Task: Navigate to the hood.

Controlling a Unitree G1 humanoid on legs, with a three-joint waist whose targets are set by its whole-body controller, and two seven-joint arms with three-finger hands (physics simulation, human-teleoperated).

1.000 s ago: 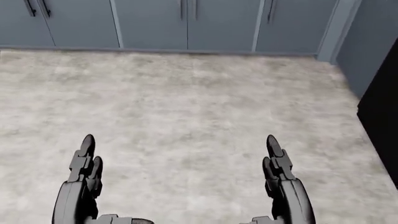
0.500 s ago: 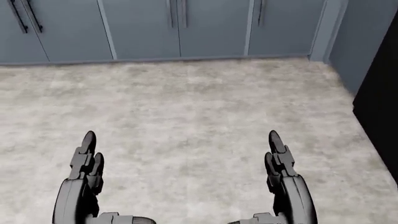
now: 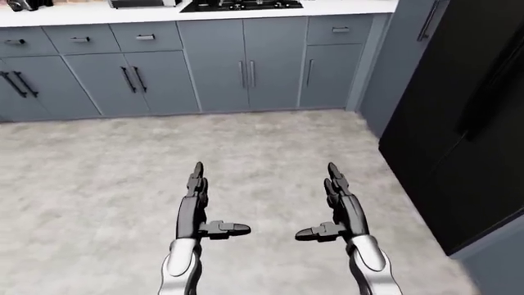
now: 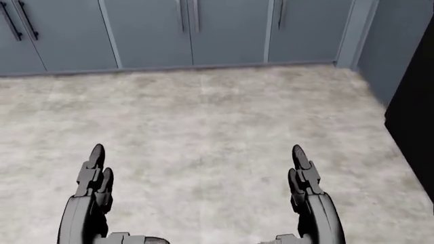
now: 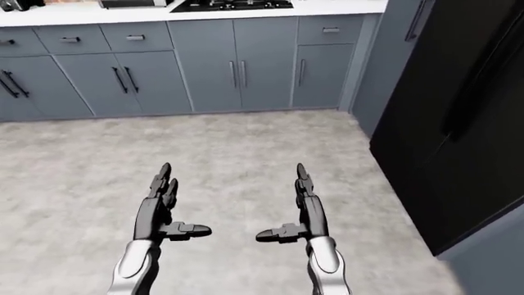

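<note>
The hood itself does not show in any view. A black cooktop (image 3: 241, 5) sits in the white counter (image 3: 82, 13) at the top of the left-eye view, above grey cabinets (image 3: 217, 67). My left hand (image 3: 199, 203) and right hand (image 3: 336, 203) are held out low over the grey stone floor (image 4: 203, 127), both open with fingers straight and thumbs turned inward. Neither holds anything.
A tall black fridge (image 3: 467, 117) fills the right side, with a grey panel (image 3: 410, 55) between it and the cabinets. Grey drawers and doors (image 5: 74, 74) run along the top left. A dark object (image 3: 24, 4) stands on the counter at top left.
The camera has moved: the cabinet base has shifted down in the head view and the doors have slid left. My hands keep the same open pose.
</note>
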